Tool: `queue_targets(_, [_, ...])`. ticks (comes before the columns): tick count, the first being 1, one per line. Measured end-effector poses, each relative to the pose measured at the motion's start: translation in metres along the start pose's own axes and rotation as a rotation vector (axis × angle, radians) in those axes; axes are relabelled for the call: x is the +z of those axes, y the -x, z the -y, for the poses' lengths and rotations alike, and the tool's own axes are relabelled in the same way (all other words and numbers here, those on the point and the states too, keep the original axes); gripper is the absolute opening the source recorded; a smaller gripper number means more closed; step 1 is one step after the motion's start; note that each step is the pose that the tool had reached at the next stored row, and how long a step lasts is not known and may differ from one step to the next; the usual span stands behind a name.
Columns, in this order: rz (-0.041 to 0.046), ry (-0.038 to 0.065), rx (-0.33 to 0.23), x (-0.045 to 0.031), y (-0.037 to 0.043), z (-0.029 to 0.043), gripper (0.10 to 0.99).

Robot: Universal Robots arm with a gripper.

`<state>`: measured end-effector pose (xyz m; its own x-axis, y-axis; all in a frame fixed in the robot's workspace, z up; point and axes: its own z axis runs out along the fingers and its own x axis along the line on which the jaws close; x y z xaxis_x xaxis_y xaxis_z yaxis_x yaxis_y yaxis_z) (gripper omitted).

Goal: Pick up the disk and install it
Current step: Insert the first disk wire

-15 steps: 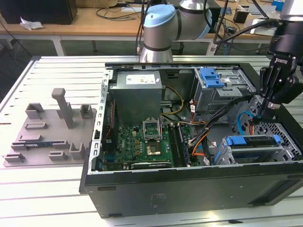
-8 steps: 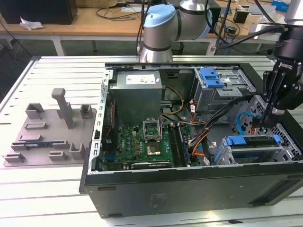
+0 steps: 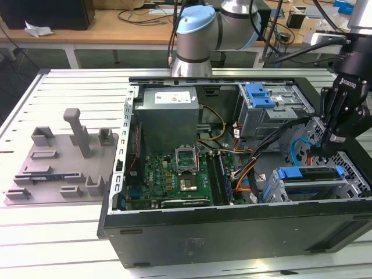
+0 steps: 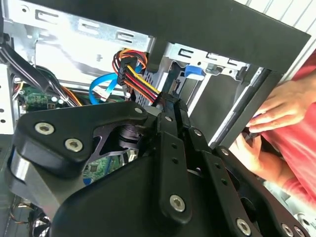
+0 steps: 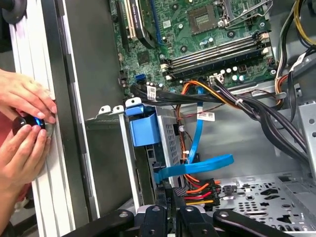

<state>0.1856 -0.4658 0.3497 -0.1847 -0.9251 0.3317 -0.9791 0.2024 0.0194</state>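
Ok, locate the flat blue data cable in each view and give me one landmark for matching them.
Exterior view: the blue data cable curves inside the computer case, toward the exterior view's right.
Second wrist view: the cable loops beside the power wire bundle.
First wrist view: the cable runs as a flat band next to that bundle.
Shared landmark: the green motherboard.
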Motion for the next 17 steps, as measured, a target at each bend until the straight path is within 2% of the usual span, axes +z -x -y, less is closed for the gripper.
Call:
queue_targets(4, [0.0186, -0.006, -0.005, 0.0014, -0.0040, -0.0011, 0.169])
queue_targets(5, [0.0443, -0.013, -0.014, 0.0041, -0.0114, -0.0020, 0.169])
queue_targets(6, [0.0653, -0.016, -0.026, 0.0066, -0.0182, -0.0029, 0.169])
queue_targets(7, [0.0808, -0.021, -0.045, 0.0083, -0.0223, -0.0031, 0.169])
queue_targets(14, [0.1142, -0.038, -0.121, 0.0102, -0.0257, -0.0039, 0.169])
queue_targets(17, [0.1213, -0.044, -0.144, 0.0109, -0.0274, -0.0045, 0.169])
